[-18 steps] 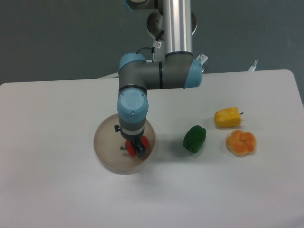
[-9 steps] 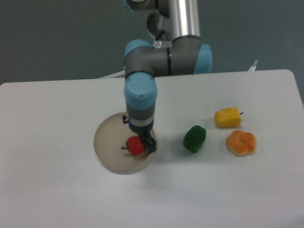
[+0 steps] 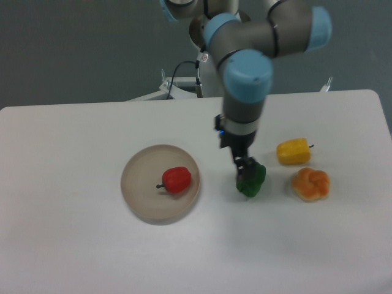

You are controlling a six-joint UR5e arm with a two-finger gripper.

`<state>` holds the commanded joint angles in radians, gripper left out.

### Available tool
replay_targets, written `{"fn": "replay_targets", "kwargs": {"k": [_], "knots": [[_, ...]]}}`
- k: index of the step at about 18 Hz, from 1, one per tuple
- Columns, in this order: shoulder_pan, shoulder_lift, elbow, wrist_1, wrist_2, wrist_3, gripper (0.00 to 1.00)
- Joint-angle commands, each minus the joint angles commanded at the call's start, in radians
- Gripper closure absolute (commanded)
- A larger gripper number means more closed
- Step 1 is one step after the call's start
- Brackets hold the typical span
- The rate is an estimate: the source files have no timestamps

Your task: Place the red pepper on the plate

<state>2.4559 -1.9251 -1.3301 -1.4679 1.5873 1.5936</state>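
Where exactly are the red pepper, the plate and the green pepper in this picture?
Small glossy red toy pepper (image 3: pixel 177 179), fixed camera view, middle of its body.
Round beige-grey plate (image 3: pixel 139 193), fixed camera view, bare floor left of the pepper.
Green toy pepper (image 3: pixel 252 182), fixed camera view, its body.

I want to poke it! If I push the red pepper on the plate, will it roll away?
Probably a wobble, not a long roll: the red pepper looks rounded but lumpy. The plate has a low rim that would likely stop it. Its glossy skin may feel slippery.
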Motion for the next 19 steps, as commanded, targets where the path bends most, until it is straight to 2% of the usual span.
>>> {"fn": "replay_targets", "kwargs": {"k": [4,19], "knots": [[0.040,-0.005,-0.001,-0.003,0.011,0.060,0.00],[0.045,-0.006,-0.027,0.003,-0.004,0.120,0.00]]}}
